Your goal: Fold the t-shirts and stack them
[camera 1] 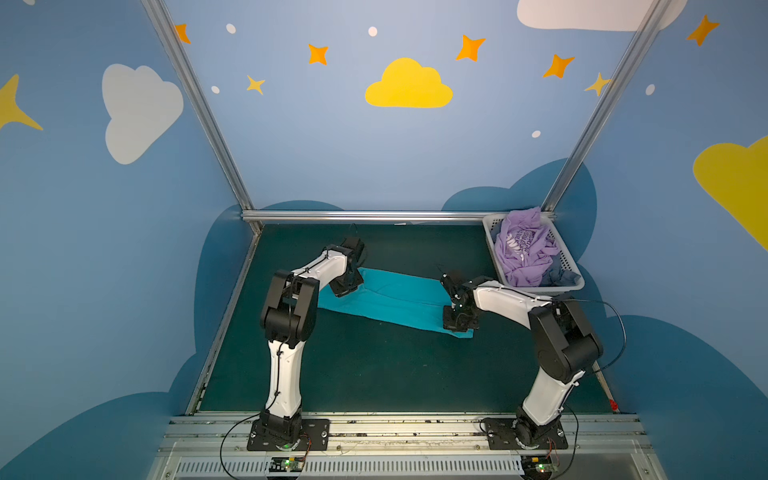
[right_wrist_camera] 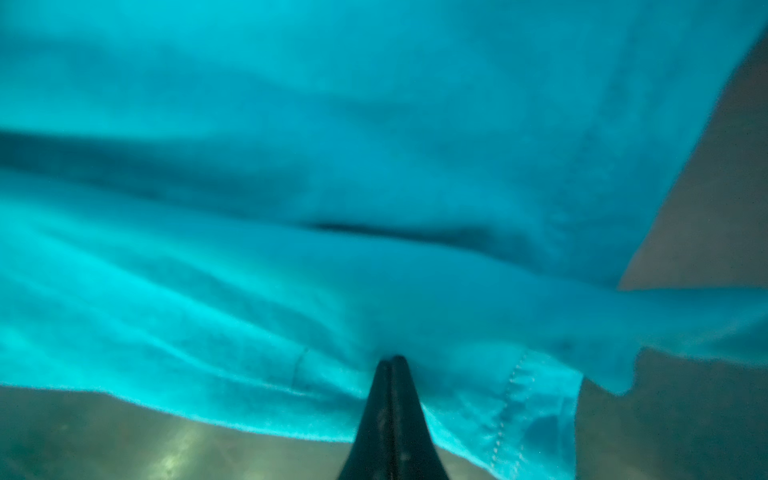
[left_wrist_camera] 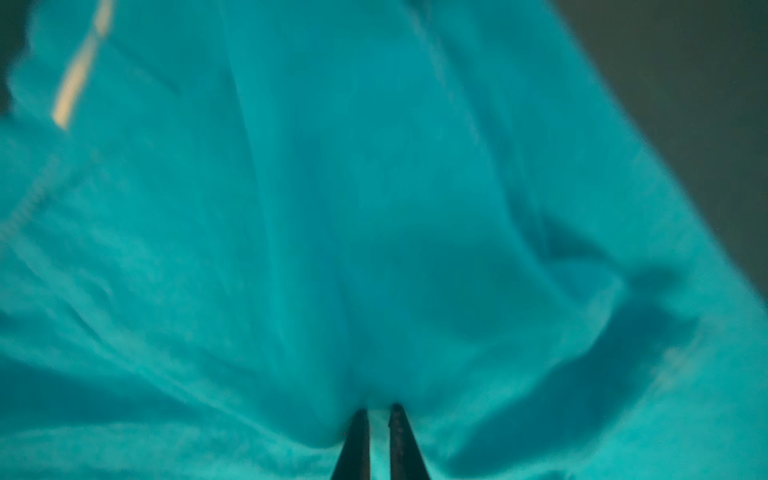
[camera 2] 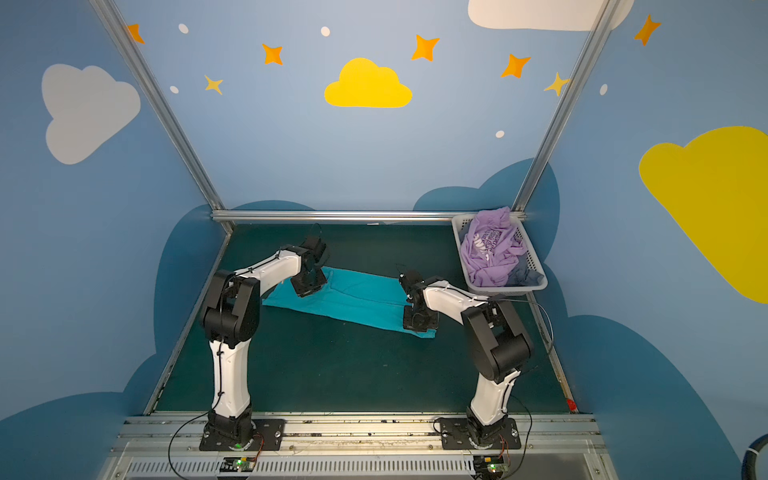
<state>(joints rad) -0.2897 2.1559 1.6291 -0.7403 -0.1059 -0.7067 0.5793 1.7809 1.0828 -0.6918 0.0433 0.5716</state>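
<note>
A teal t-shirt (camera 1: pixel 395 299) (camera 2: pixel 361 297) lies folded into a long strip across the green table. My left gripper (camera 1: pixel 347 291) (camera 2: pixel 307 291) is at its left end. In the left wrist view its fingers (left_wrist_camera: pixel 379 409) stand a narrow gap apart with teal cloth (left_wrist_camera: pixel 374 208) bunched between them. My right gripper (camera 1: pixel 457 326) (camera 2: pixel 417 326) is at the strip's right end. In the right wrist view it (right_wrist_camera: pixel 392 359) is pressed together at the cloth's near edge (right_wrist_camera: pixel 374 145), with wrinkles running to its tip. A lavender t-shirt (camera 1: pixel 523 249) (camera 2: pixel 492 249) lies crumpled in the basket.
The white perforated basket (camera 1: pixel 489 232) (camera 2: pixel 460 249) stands at the back right corner and also holds a grey-blue cloth (camera 1: pixel 559 274). Blue walls and aluminium rails enclose the table (camera 1: pixel 374 365). Both arm bases sit along the front rail.
</note>
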